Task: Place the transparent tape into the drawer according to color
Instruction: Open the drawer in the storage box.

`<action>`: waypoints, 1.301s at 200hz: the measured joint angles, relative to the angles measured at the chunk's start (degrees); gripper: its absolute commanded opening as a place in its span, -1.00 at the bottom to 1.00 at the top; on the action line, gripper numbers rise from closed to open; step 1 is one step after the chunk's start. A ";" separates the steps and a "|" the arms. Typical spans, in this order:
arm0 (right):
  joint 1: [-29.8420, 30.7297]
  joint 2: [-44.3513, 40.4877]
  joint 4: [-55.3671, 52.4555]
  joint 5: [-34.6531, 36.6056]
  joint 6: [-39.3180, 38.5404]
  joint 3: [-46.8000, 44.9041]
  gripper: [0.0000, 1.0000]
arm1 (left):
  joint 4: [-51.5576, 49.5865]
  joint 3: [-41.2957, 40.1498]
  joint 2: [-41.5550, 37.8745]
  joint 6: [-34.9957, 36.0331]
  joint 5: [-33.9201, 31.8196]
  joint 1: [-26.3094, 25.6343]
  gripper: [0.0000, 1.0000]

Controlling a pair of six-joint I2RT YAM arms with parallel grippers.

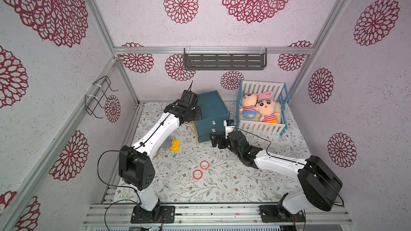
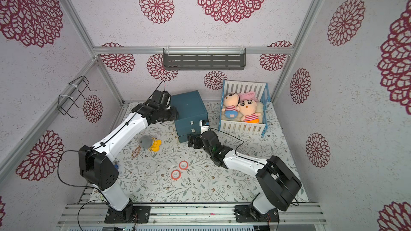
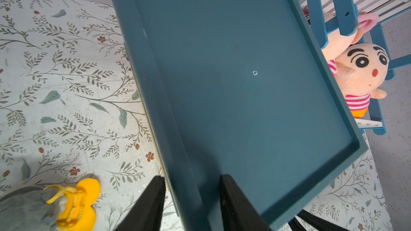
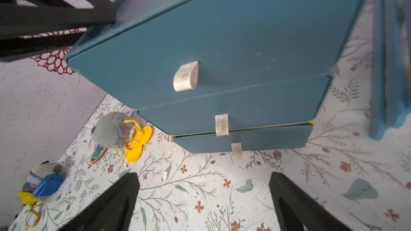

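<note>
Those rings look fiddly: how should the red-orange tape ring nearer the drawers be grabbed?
Probably from straight above: the red-orange tape ring lies flat on the mat, hole upward, so pinch its thin wall, one jaw inside, one outside.

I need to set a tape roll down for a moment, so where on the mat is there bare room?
Widest bare patch: the mat between the two red-orange tape rings and the near rail. Another lies between the right arm and the crib. Crowded: around the drawer cabinet, with the open right hand at its front and the yellow toy near it.
</note>
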 measured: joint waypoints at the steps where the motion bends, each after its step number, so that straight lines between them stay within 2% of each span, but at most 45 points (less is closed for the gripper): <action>1: -0.02 -0.02 -0.02 -0.11 0.11 -0.04 0.98 | 0.00 0.00 0.00 -0.02 0.00 0.00 -0.08; 33: -1.79 -0.63 1.70 -4.52 6.43 -4.09 0.96 | 0.00 0.00 0.00 0.00 0.22 0.15 -0.07; 67: -4.98 -0.04 7.85 -10.97 15.08 -10.93 0.85 | 0.00 -0.02 0.00 0.00 0.37 0.17 -0.07; 127: -6.67 7.43 20.61 -18.25 25.20 -11.15 0.70 | 0.04 -0.07 -0.02 0.00 0.48 0.24 -0.08; 175: -6.97 13.22 28.63 -19.80 31.76 -11.13 0.52 | 0.11 -0.20 -0.04 0.00 0.61 0.28 -0.08; 260: -7.56 20.87 36.57 -19.71 38.03 -9.90 0.30 | 0.76 -1.01 -0.55 0.02 1.44 0.66 -0.08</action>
